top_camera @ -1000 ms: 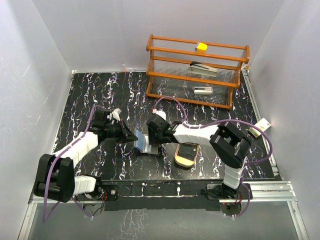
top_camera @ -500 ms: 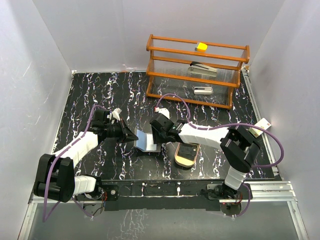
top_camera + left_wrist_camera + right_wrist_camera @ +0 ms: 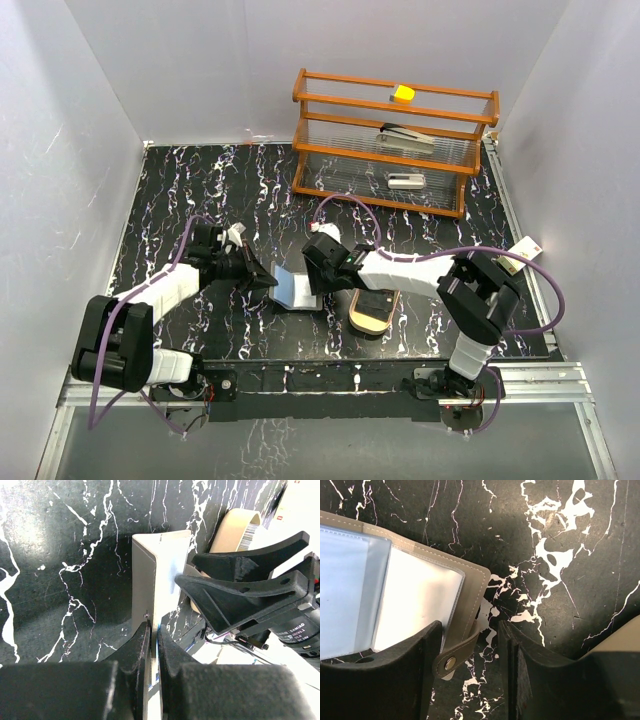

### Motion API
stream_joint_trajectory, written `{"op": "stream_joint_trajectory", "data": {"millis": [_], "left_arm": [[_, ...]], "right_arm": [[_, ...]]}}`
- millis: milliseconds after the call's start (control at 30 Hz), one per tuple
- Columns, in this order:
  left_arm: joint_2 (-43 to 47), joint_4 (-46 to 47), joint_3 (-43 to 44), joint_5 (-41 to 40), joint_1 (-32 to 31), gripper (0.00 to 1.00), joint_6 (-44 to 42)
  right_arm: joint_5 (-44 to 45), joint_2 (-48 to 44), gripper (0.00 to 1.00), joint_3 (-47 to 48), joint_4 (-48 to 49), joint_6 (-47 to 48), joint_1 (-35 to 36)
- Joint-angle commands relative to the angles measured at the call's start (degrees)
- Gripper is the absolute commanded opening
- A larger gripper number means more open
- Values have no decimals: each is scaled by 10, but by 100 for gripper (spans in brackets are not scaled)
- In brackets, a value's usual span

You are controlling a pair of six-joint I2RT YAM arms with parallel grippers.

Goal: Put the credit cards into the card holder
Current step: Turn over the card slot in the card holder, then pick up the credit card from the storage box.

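The grey card holder (image 3: 296, 289) lies open between my grippers, its clear inner sleeves facing up. In the right wrist view the sleeves show a pale blue card (image 3: 345, 590) and a whitish one (image 3: 420, 605). My left gripper (image 3: 264, 281) is shut on the holder's left flap (image 3: 145, 580), pinching its edge. My right gripper (image 3: 470, 675) is open, its fingers straddling the holder's right corner and snap strap (image 3: 457, 655) without pinching. A dark card (image 3: 376, 301) lies on the tan oval tray (image 3: 366, 322), just right of my right gripper (image 3: 320, 281).
A wooden-framed clear rack (image 3: 392, 140) stands at the back right with a yellow block (image 3: 403, 93), a stapler (image 3: 405, 137) and a small white object. The tray's rim shows in both wrist views (image 3: 235, 525) (image 3: 620, 640). A tagged cable runs along the right edge (image 3: 524, 250).
The card holder has opened out and lies flatter, its pale blue inside now facing up. My right gripper has shifted to its right corner and stands open. My left gripper keeps its hold.
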State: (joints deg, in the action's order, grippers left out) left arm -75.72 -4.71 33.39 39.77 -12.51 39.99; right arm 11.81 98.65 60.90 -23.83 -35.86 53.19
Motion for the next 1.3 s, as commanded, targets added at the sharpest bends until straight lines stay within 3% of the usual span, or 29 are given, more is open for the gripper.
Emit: {"op": "stream_joint_trajectory", "data": {"millis": [0, 300, 467, 667, 867, 1067, 1267], "left_arm": [[1, -4, 1, 14, -2, 0, -15], [7, -79, 44, -14, -2, 0, -72], [13, -103, 61, -25, -2, 0, -89], [17, -112, 69, -14, -3, 0, -113], [28, -113, 62, 1, -2, 0, -117], [46, -120, 55, 11, -3, 0, -126], [45, -123, 58, 19, -2, 0, -133]], "right_arm": [[-16, -26, 47, 10, 41, 49, 2], [-114, -95, 50, -4, 129, 166, 1], [-111, -145, 54, -26, 163, 228, 1], [-104, -204, 56, -24, 89, 347, 1], [-18, -253, 59, -32, 0, 443, 1], [51, -232, 61, -47, -79, 488, -14], [66, -229, 61, -78, -81, 519, -31]]}}
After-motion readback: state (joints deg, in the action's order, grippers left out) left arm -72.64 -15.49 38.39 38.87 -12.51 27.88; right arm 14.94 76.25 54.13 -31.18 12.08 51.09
